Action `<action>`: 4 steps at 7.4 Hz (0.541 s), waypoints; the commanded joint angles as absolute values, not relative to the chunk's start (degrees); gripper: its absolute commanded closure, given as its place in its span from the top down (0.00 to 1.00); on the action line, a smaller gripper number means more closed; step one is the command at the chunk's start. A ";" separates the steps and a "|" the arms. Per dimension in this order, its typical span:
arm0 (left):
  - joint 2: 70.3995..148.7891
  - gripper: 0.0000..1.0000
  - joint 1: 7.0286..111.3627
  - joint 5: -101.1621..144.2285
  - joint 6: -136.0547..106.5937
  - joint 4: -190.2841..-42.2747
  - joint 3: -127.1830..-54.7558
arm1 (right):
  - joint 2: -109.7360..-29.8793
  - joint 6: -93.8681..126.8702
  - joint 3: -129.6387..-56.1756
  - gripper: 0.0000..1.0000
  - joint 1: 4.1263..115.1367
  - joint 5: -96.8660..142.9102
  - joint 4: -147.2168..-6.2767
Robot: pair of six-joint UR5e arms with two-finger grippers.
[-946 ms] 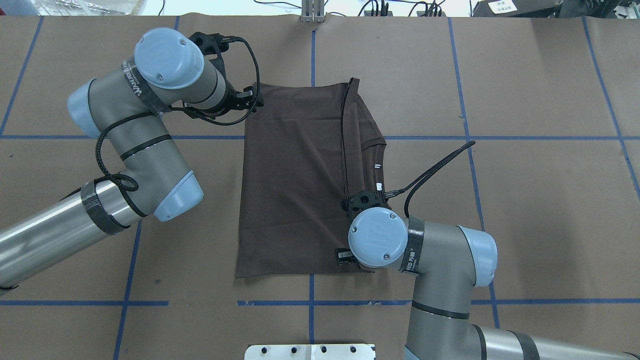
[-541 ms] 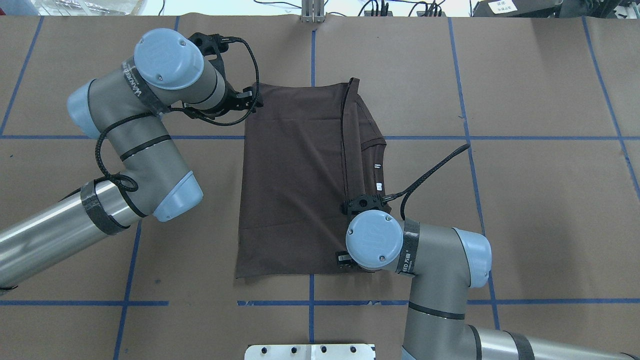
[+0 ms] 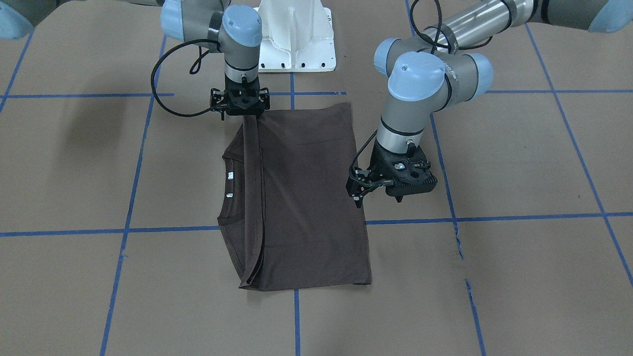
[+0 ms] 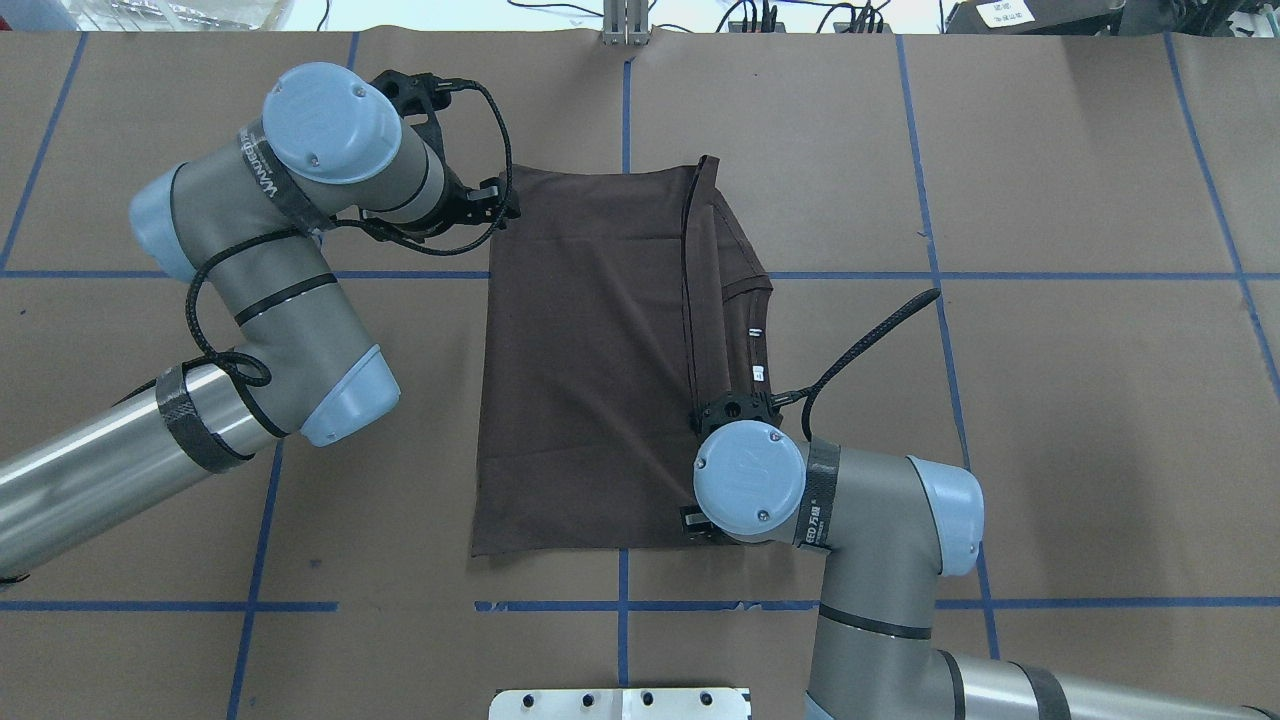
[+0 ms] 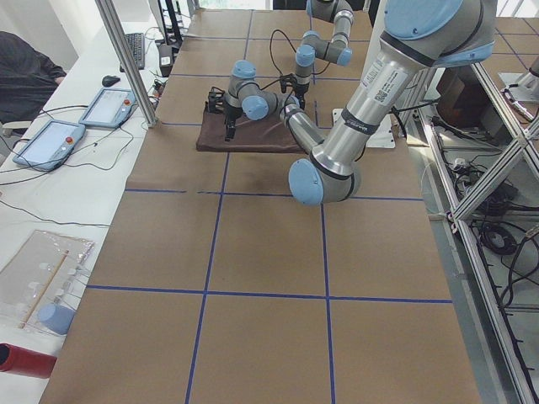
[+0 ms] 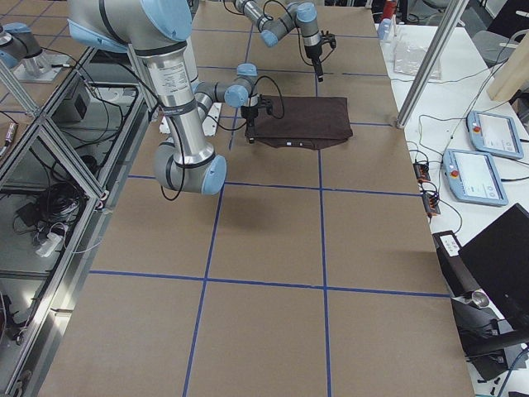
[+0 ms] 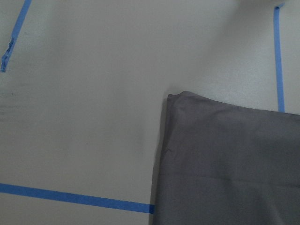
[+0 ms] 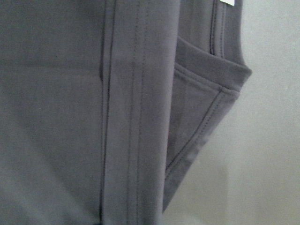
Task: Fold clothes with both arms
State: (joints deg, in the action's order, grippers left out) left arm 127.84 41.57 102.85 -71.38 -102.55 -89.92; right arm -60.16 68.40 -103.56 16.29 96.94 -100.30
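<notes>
From the front-facing view, the dark brown T-shirt (image 3: 306, 198) lies flat in the middle of the brown-paper table (image 3: 494, 277), folded into a long rectangle. Its ribbed collar (image 3: 232, 158) and two small white tags (image 3: 230, 174) show on the robot's right side. The right end effector (image 3: 246, 113) points straight down at the shirt corner nearest the white base pedestal (image 3: 296, 44). It is open, not clenched on the cloth. The left end effector (image 3: 378, 194) hangs tilted just beside the opposite long edge, and its fingers are wide open.

In the overhead view, the left end effector sits at the far left corner of the shirt. The right wrist covers the near right corner, with only a sliver of its end effector showing beneath.

Both side views show the shirt far off and small, with one arm at each end.

The left wrist camera looks down on a shirt corner lying on bare paper, with blue tape (image 7: 70, 197) running beneath the cloth.

The right wrist camera is filled with dark fabric, a stitched folded edge and the curve of the collar. No fingers show.
</notes>
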 commanded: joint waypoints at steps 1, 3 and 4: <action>127.79 1.00 41.57 103.01 -71.45 -102.57 -90.26 | -60.29 68.38 -103.88 1.00 16.35 96.94 -102.03; 127.79 1.00 41.57 103.01 -71.45 -102.57 -90.26 | -60.29 66.02 -104.41 1.00 17.31 96.94 -103.88; 127.79 1.00 41.57 103.01 -71.46 -102.57 -90.26 | -60.73 65.92 -104.41 1.00 17.92 96.94 -103.97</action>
